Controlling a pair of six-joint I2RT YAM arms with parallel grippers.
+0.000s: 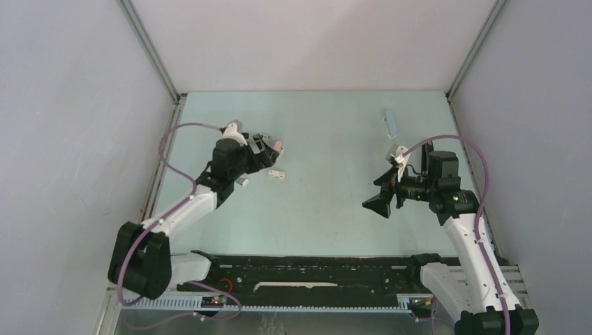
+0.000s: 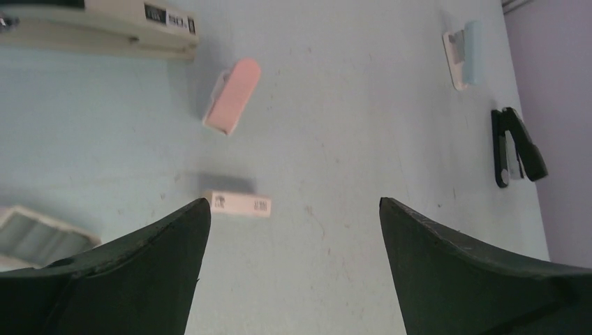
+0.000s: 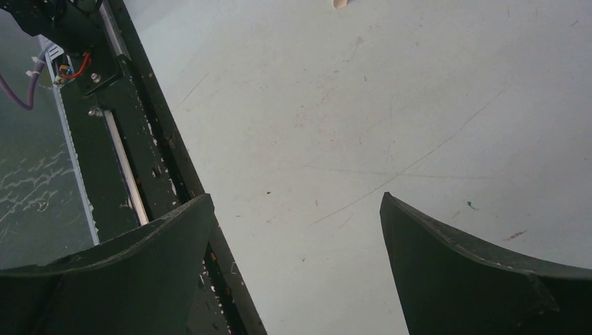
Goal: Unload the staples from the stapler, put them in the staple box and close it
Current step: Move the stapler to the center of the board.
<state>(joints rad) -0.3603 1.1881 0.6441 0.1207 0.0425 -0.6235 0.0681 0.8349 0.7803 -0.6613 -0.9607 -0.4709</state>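
Note:
The stapler (image 2: pixel 517 146), black with a pale metal strip along it, lies on the table at the far right of the left wrist view; in the top view I cannot make it out. No staples show in any view. My left gripper (image 2: pixel 293 202) hangs open above bare table, well left of the stapler, its left fingertip close to a small white box (image 2: pixel 241 204). From above, the left gripper (image 1: pixel 267 152) is at the table's left. My right gripper (image 3: pixel 295 197) is open and holds nothing, above bare table by the arms' base rail. From above, the right gripper (image 1: pixel 381 192) is at mid-right.
A pink mini stapler (image 2: pixel 234 94), a long beige stapler (image 2: pixel 98 28), a light blue stapler (image 2: pixel 465 52) and a pale tray-like thing (image 2: pixel 35 236) lie around the left gripper. The light blue stapler (image 1: pixel 391 122) is at the back right. The black base rail (image 3: pixel 139 139) runs along the near edge.

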